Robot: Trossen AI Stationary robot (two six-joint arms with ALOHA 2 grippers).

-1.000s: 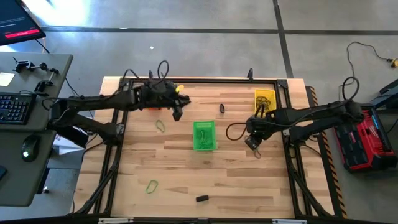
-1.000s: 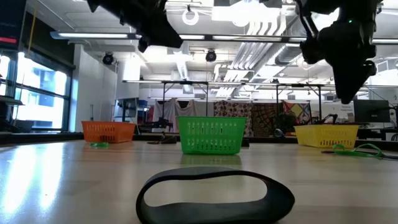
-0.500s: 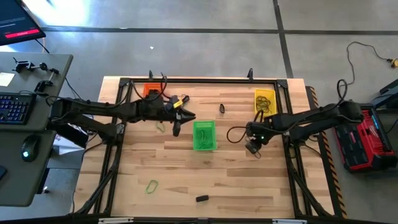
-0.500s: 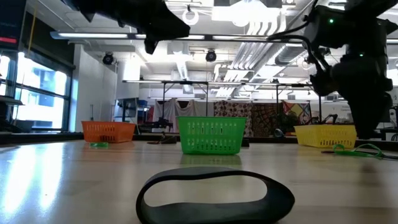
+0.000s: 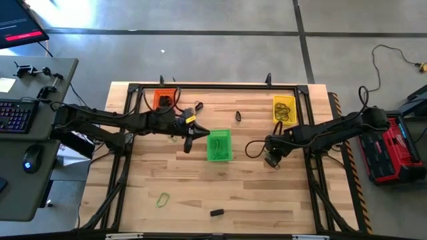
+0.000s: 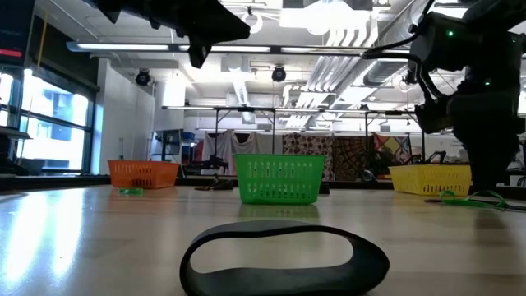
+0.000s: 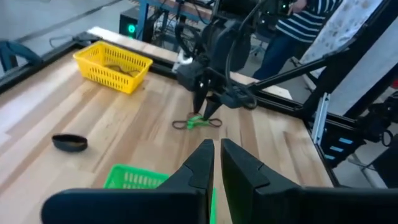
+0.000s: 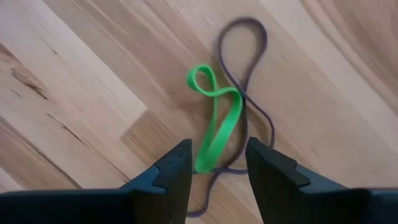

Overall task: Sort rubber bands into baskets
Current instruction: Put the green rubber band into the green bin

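- The right end effector point(image 8: 214, 163) stood low over the bench point(image 5: 253, 193), toward its right edge, fingers spread and straddling a green rubber band point(image 8: 214, 127); nothing was gripped yet.
- That green rubber band lay twisted on the wood, tangled with a thin dark band point(image 8: 249, 68). Both looked light, limp and stretchy; a pinch across the green strand nearest the fingers seemed the best hold, though the dark loop could well lift with it.
- The left end effector point(image 7: 214, 163) hung above the green basket point(image 5: 219, 145) at mid-bench, fingers nearly together; whether a band sat between them could not be told.
- The orange basket point(image 5: 163, 99) sat by the far left corner, the yellow basket point(image 5: 283, 109) by the far right corner.
- Loose bands remained: a green one point(image 5: 163, 199) toward the near left corner and a black loop point(image 5: 216, 213) by the near edge.
- Open wood surrounded the right end effector; the frame rail point(image 5: 308, 160) along the right edge was the nearest obstruction.
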